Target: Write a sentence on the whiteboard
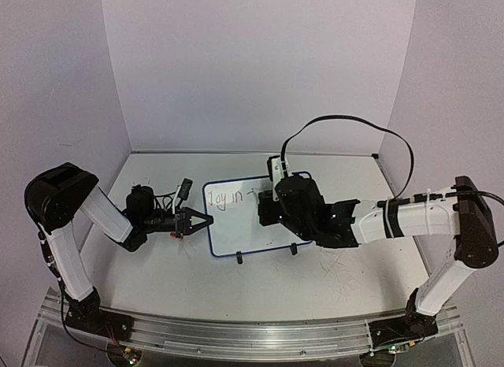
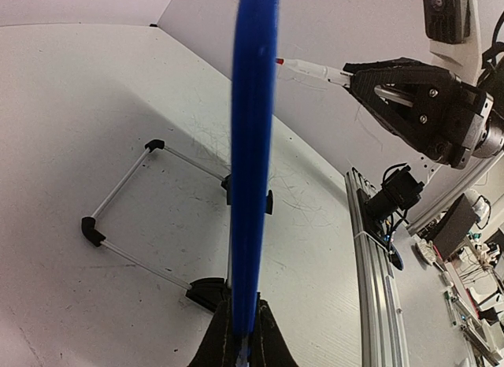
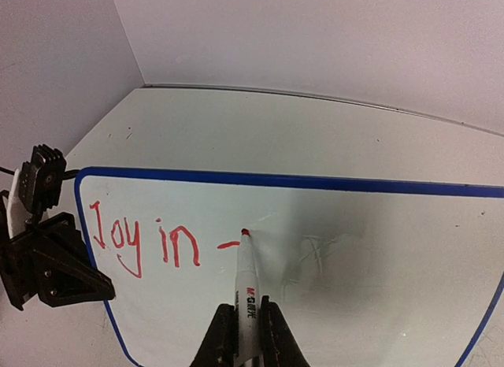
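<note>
Looking from the near edge, you see both arm bases bolted to a metal rail point(image 1: 236, 334). Past it lies the white table point(image 1: 157, 280). Your left gripper point(image 2: 242, 339) is closed tight on the blue rim at the left side of the whiteboard point(image 3: 378, 288). The board sits near the middle of the table, with two small black feet point(image 1: 239, 259) on the tabletop. Your right gripper point(image 3: 246, 324) is squeezed shut around a white marker point(image 3: 247, 288). The marker's red tip sits at the right end of a short red dash on the board. The sentence point(image 3: 146, 241) reads "Joy in" in thin red letters, on the left part of the board. Behind it all stands the plain back wall point(image 1: 260, 68).
</note>
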### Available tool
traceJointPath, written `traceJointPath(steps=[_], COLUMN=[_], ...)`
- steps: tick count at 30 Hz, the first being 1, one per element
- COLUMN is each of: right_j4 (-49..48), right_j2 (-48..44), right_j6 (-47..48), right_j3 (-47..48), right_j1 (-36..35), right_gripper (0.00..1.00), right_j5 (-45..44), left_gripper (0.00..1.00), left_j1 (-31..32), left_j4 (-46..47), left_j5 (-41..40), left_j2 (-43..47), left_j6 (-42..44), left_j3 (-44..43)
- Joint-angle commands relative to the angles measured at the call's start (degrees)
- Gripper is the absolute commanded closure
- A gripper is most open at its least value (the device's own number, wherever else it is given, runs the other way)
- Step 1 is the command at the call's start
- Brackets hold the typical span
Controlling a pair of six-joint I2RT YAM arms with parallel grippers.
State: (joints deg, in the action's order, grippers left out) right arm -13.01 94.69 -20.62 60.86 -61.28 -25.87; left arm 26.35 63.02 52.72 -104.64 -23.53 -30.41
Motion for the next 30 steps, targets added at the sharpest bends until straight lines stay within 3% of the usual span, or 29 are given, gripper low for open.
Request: traceJointPath(steps=[1, 30], right_j4=[-1.69, 1.7], right_j2=[1.55, -0.39], right_j6=[0.59, -3.03], right_j3=[1.97, -2.08], right_j1=[0.43, 0.42], right_gripper=[1.0, 1.0], right_j5=[0.69, 3.33], left_gripper=[1.0, 1.0], left_j1=[-0.58, -0.59], left_j4=[-1.76, -2.0], left_j5=[-1.3, -1.25], left_j2=[1.63, 1.82], left_j6=[0.68, 0.74], left_j3=[0.0, 0.07])
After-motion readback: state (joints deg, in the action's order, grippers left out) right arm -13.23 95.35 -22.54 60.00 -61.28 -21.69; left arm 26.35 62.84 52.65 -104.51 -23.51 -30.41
